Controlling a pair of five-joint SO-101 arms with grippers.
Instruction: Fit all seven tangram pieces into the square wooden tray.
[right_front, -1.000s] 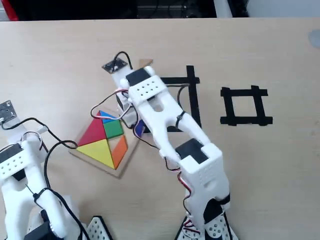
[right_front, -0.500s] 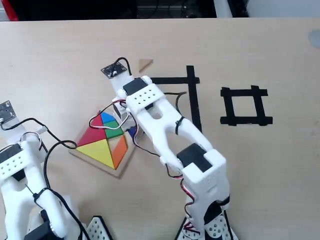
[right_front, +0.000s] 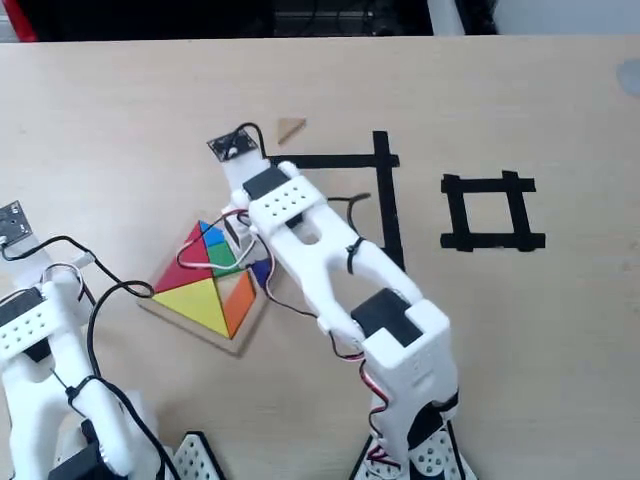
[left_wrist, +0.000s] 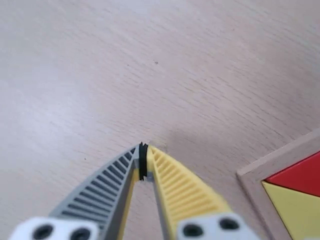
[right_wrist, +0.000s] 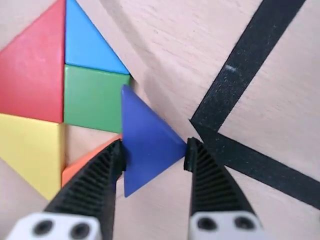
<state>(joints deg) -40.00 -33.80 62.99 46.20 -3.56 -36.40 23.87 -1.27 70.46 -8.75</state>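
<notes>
Pinching smooth dark-blue triangle (right_wrist: 145, 140) (sharp-cornered), ribbed right claw (right_wrist: 154, 149); left claw (left_wrist: 143, 150) pressed together.

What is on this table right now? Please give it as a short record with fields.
Tray: wooden square, partly filled
In tray: red triangle, yellow triangle, green square, light blue triangle, orange piece
Right tool: shut on dark blue triangle at the tray's edge, beside the green square
Left tool: shut, empty, over bare table
Loose: tan triangle near black tape
</notes>
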